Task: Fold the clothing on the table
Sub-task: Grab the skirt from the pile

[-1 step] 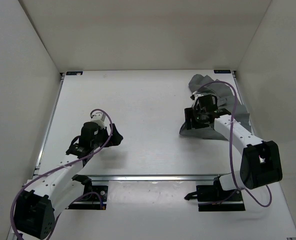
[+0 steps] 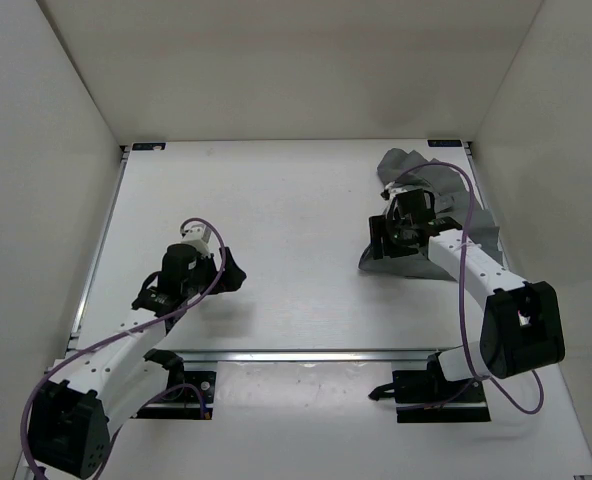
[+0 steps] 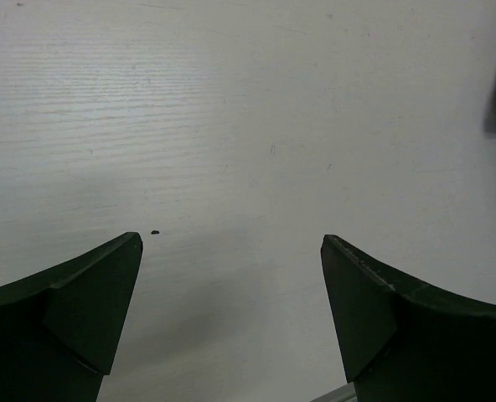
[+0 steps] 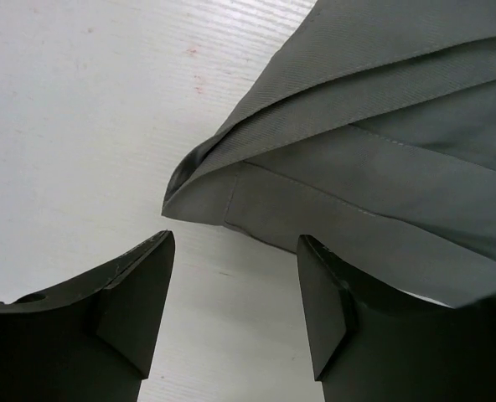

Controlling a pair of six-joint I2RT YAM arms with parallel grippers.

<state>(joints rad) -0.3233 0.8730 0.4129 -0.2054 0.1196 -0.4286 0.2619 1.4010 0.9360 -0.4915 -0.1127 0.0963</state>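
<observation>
Top view looks down over whole table (image 2: 276, 200); wrist views close above it; right shares clothing (image 4: 399, 167).

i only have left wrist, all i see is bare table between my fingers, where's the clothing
Observer: The clothing is bunched at the far right of the table, beside the right wall, well apart from the left gripper.
Operator: is the right arm on it
Observer: The right gripper is over its near left part with its jaws open, gripping nothing.
Operator: flat or folded there
Observer: The right wrist view shows a corner with layers stacked, one fold lying over another.
</observation>
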